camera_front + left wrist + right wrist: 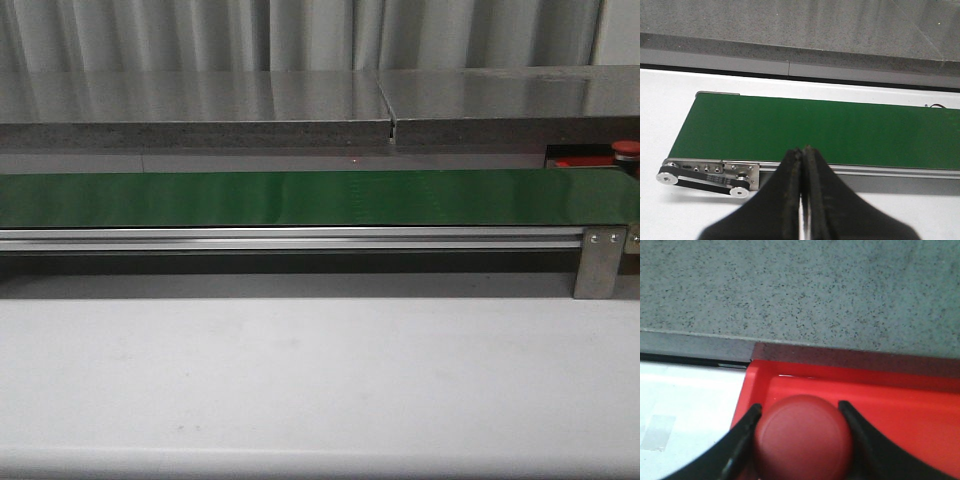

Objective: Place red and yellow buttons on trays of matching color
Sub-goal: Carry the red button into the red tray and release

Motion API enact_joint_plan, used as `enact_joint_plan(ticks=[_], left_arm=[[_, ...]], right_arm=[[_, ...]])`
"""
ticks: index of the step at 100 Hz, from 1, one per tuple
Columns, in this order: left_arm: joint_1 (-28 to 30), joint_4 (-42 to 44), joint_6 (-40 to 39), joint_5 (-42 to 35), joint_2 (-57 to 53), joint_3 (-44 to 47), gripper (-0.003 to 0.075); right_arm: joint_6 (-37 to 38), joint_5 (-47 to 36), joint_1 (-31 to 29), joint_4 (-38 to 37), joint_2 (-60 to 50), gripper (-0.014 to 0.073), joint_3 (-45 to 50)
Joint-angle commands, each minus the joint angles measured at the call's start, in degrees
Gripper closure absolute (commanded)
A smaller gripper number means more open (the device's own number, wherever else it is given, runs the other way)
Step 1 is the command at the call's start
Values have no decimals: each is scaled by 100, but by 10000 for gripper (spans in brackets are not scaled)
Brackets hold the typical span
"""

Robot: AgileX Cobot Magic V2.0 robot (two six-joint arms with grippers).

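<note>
A domed red button (802, 437) sits between the two fingers of my right gripper (800, 408), which press against its sides. It is over the near left corner of the red tray (900, 415). In the front view another red button (626, 149) and a strip of the red tray (575, 160) show at the far right, behind the belt. My left gripper (801, 150) is shut with nothing in it, over the near edge of the green belt (840, 130) close to its end. No yellow button or yellow tray is in view.
The long green belt (300, 198) runs across the table on an aluminium rail (290, 238), with a metal bracket (600, 262) at the right. Its drive pulleys (705, 179) sit at the left end. A grey speckled ledge (200, 105) runs behind.
</note>
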Motion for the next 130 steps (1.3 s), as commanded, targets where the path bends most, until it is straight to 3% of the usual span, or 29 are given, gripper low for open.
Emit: enact_joint_plan(ticks=[1,83,95,112,130], left_arm=[[-34,-118,3,-407,6,-162,739],[-34,-118,3,-407,6,-162,739],[-34,-118,3,-407,6,-162,739],[-34,-118,3,-407,6,-162,739],[-34,-118,3,-407,6,-162,739]], right_arm=[[3,-358,-34,136,-139,467,-311],[3,-421,-45,131,849,464,-351],[3,-449,-45,136,818,366,-351],[3,-443,-55,136,732,106,-353],[3,-334,-115,136,501,81,-358]])
